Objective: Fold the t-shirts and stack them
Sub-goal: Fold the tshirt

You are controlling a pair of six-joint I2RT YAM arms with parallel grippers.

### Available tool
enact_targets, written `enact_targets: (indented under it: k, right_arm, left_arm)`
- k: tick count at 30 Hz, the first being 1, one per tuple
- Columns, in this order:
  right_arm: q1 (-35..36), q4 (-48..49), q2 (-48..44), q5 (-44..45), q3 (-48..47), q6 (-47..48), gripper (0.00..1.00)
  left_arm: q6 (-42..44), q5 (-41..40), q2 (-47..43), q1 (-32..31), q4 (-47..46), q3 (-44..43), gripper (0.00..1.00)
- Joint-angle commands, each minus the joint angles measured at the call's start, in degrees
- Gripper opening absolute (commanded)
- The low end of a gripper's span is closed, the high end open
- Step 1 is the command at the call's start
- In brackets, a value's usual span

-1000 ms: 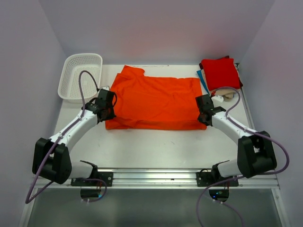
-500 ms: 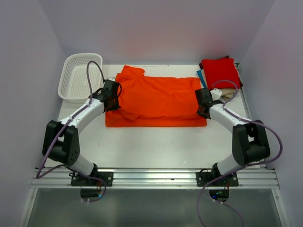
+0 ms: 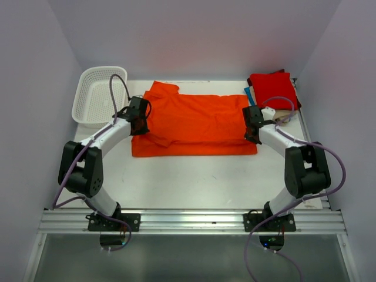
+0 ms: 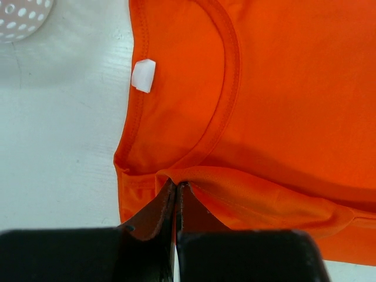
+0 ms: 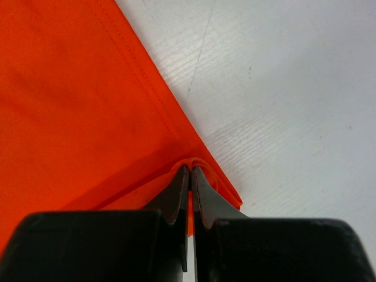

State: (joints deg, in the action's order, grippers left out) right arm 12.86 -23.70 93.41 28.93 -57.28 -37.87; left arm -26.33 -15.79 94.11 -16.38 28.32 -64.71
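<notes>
The bright orange t-shirt [image 3: 194, 123] lies spread across the back middle of the table, its near edge partly lifted and folded back. My left gripper [image 3: 140, 124] is shut on the shirt's left edge near the collar; the left wrist view shows cloth [image 4: 276, 117] pinched between the tips [image 4: 176, 187]. My right gripper [image 3: 251, 130] is shut on the shirt's right edge; the right wrist view shows the hem [image 5: 88, 117] clamped at the tips [image 5: 189, 171]. A folded red shirt [image 3: 273, 89] lies at the back right on a blue one [image 3: 251, 98].
A white mesh basket [image 3: 98, 95] stands at the back left, close to my left arm; its rim shows in the left wrist view [image 4: 20, 17]. A beige item [image 3: 285, 119] lies below the red stack by the right arm. Walls enclose the table on three sides.
Both grippers have moved away from the near edge towards the back, carrying the shirt's near edge with them. The shirt's front strip is now folded over itself.
</notes>
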Motion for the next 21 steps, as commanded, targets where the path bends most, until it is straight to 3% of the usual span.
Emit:
enact_targets:
  k: [1, 7, 21]
  right_arm:
    - [-0.65, 2.34, -0.68, 1.22, -2.05, 0.43, 0.0]
    - [-1.0, 5.51, -1.21, 1.13, -1.96, 1.04, 0.0]
    - [-2.05, 5.51, 10.56, -2.11, -10.49, 2.1, 0.0]
  left_arm:
    - [0.49, -1.0, -1.11, 0.82, -2.04, -3.41, 0.0]
    - [1.45, -1.08, -1.82, 1.17, -2.83, -5.25, 0.0]
    - [1.28, 1.37, 8.9, 2.85, -3.18, -10.08, 0.0]
